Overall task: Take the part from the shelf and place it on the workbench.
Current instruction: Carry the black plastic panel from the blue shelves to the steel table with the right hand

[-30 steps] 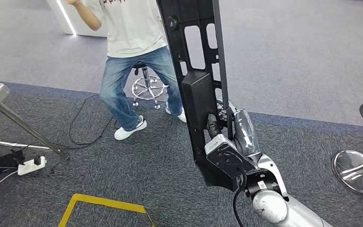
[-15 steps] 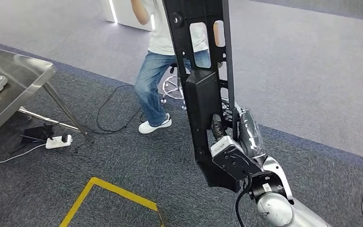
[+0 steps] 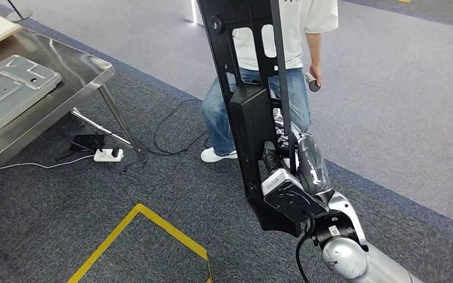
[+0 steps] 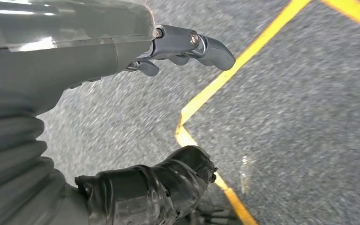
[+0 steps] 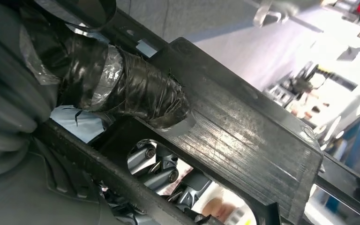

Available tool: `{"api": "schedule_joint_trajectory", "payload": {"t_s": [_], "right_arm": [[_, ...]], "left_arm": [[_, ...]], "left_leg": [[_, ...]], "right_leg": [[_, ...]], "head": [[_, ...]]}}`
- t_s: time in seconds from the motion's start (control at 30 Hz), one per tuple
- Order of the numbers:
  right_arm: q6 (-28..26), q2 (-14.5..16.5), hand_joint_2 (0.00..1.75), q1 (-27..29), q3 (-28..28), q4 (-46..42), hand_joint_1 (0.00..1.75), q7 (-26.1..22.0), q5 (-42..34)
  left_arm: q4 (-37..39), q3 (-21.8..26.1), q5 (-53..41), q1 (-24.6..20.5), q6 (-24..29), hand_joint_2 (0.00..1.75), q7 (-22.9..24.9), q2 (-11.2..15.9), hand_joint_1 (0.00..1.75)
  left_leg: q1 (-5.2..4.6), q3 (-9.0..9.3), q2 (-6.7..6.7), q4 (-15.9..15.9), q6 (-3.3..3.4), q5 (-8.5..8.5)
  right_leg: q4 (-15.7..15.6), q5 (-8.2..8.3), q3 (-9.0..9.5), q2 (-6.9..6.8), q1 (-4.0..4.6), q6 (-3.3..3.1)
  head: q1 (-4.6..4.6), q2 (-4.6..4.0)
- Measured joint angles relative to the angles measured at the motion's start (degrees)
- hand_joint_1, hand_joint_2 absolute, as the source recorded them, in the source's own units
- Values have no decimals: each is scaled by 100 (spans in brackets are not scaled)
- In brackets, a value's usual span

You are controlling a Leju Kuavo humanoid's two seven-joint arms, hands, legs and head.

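The part [image 3: 248,88] is a long black plastic frame with cut-out windows and a boxy block in its middle. It stands nearly upright in front of me, and my right hand [image 3: 298,168] grips it near its lower end. In the right wrist view the taped thumb [image 5: 122,89] presses on the part's [image 5: 243,136] flat block and the fingers [image 5: 159,164] wrap round behind a window. The workbench [image 3: 88,62], with a shiny steel top, stands at the far left. My left hand [image 4: 65,51] hangs over the carpet holding nothing, fingers [image 4: 201,44] and thumb [image 4: 159,183] apart.
A grey metal panel [image 3: 9,85] lies on the workbench. A person [image 3: 283,35] in jeans and a white shirt sits just behind the part. A power strip [image 3: 107,154] and cables lie by the bench leg. Yellow floor tape [image 3: 153,221] marks the dark carpet below.
The camera has swung left: the workbench has come into view on the left and the person now appears behind the part. My right hand still holds the part upright.
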Motion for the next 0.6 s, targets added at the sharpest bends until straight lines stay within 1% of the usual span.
{"api": "schedule_joint_trajectory", "payload": {"t_s": [0.03, 0.07, 0.1, 0.13, 0.17, 0.2, 0.23, 0.27, 0.3, 0.33, 0.37, 0.4, 0.43, 0.47, 0.5, 0.53, 0.57, 0.6], "right_arm": [[0, 0, 175, -1, -1, -1, 175, 0, 0], [-1, 0, 175, -1, -1, -2, 175, 0, 0], [-2, 0, 175, -2, -1, -4, 175, 0, 0], [-3, 0, 175, -1, -1, -6, 175, 0, 0], [-3, 0, 175, 2, -1, -8, 175, 0, 0], [-3, 0, 175, 4, -1, -9, 175, -1, 0], [-3, -1, 175, 9, -1, -11, 175, -4, 0], [-4, -2, 175, 12, -1, -11, 175, -8, 0], [-5, -4, 175, 13, -2, -12, 175, -13, 1], [-7, -5, 175, 15, -4, -13, 175, -19, 2], [-9, -7, 175, 23, -6, -11, 175, -22, 3], [-10, -8, 175, 38, -7, -12, 175, -26, 4], [-9, -8, 175, 61, -8, -12, 175, -27, 4], [-9, -9, 175, 83, -8, -12, 175, -27, 4], [-8, -9, 175, 98, -8, -12, 175, -26, 4], [-7, -9, 175, 105, -9, -12, 175, -26, 4], [-6, -9, 175, 105, -9, -11, 175, -26, 4], [-5, -9, 175, 107, -9, -11, 175, -27, 4]], "left_arm": [[0, 0, 0, 7, -1, 175, 1, -1, 0], [0, 0, 1, 8, -1, 175, 2, -1, 0], [0, 0, 2, 2, -1, 175, 2, -1, 0], [0, 0, 4, -6, -1, 175, 5, -1, 0], [1, 0, 8, -10, 1, 175, 11, 2, 0], [1, 0, 11, -8, 4, 175, 21, 6, 0], [1, 0, 13, -3, 7, 175, 33, 9, 0], [2, 0, 15, 1, 9, 175, 44, 13, 0], [2, 0, 15, -1, 11, 175, 56, 14, 0], [2, 0, 16, -10, 13, 175, 68, 15, 0], [2, 0, 16, -19, 14, 175, 80, 16, 0], [2, -1, 17, -29, 14, 175, 91, 16, 0], [2, -1, 17, -32, 14, 175, 98, 16, 0], [2, -2, 17, -30, 14, 175, 102, 16, 0], [2, -2, 17, -26, 13, 175, 103, 16, 0], [2, -2, 17, -22, 10, 175, 104, 16, 0], [2, -2, 16, -19, 8, 175, 104, 16, 0], [2, -2, 15, -24, 7, 175, 104, 16, 0]], "left_leg": [[-6, 182, 58, -354, 18, 204], [-29, 392, 184, -756, 46, 355], [-62, 571, 296, -1090, 86, 456], [-95, 681, 374, -1294, 128, 490], [-129, 713, 395, -1364, 169, 463], [-147, 722, 327, -1382, 206, 462], [-134, 749, 252, -1414, 241, 467], [-123, 793, 180, -1459, 271, 473], [-104, 845, 116, -1505, 309, 484], [-82, 890, 54, -1541, 345, 492], [-83, 911, -11, -1553, 374, 488], [-80, 917, -79, -1552, 399, 482], [-80, 917, -164, -1545, 409, 473], [-78, 919, -253, -1532, 411, 464], [-73, 920, -345, -1510, 404, 451], [-64, 922, -438, -1478, 387, 432], [-52, 916, -524, -1441, 363, 407], [-49, 895, -608, -1388, 333, 380]], "right_leg": [[0, -24, 31, -80, 6, 7], [-3, -50, 64, -153, 14, 19], [-6, -77, 90, -218, 28, 40], [-12, -99, 111, -271, 41, 66], [-22, -117, 130, -324, 49, 94], [-36, -133, 154, -378, 57, 126], [-50, -157, 182, -413, 45, 160], [-27, -194, 208, -361, 30, 191], [93, -276, 181, -230, 19, 212], [330, -399, 79, -55, 5, 224], [683, -550, -94, 128, 0, 225], [1076, -695, -324, 236, 0, 224], [1383, -766, -529, 284, -2, 230], [1519, -733, -658, 302, -7, 237], [1427, -584, -676, 313, -14, 243], [1125, -348, -584, 345, -26, 247], [748, -139, -442, 458, -48, 249], [405, 5, -305, 581, -64, 251]], "head": [[-1, 0], [-1, 0], [1, 0], [3, 0], [6, 0], [7, 0], [6, 0], [13, 0], [22, 0], [38, 0], [55, 0], [62, 0], [69, 0], [70, 0], [69, 0], [70, 0], [71, 0], [68, 0]]}}
